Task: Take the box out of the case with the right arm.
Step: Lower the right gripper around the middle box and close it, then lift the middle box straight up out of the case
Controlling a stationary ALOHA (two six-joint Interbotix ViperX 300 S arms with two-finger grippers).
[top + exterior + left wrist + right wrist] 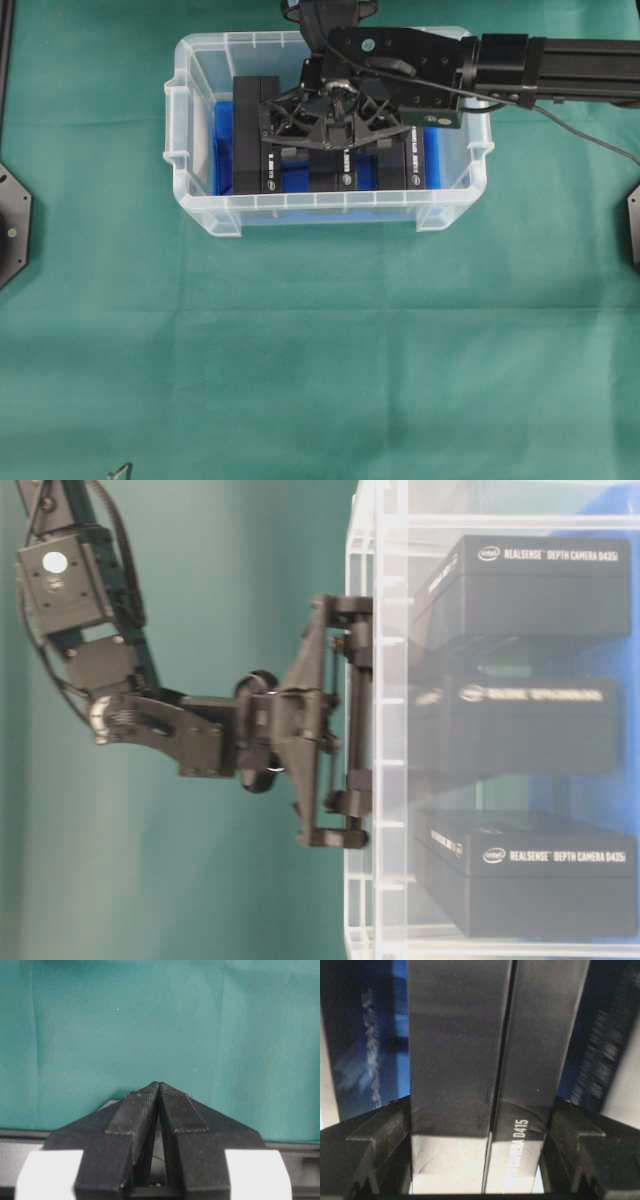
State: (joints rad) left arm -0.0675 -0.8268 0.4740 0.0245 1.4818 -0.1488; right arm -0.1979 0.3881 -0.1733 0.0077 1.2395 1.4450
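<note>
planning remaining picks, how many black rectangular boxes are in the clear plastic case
3 black boxes in the clear plastic case: one at the left end, one in the middle under the right gripper, one at the right end. The gripper may hide more.

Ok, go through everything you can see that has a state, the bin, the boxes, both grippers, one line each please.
Clear bin: upright on the green cloth, no lid, boxes inside.
Black boxes: standing on edge, side by side in the bin.
Right gripper: lowered into the bin, fingers on either side of the middle box; not lifted.
Left gripper: shut, empty, above bare cloth.
</note>
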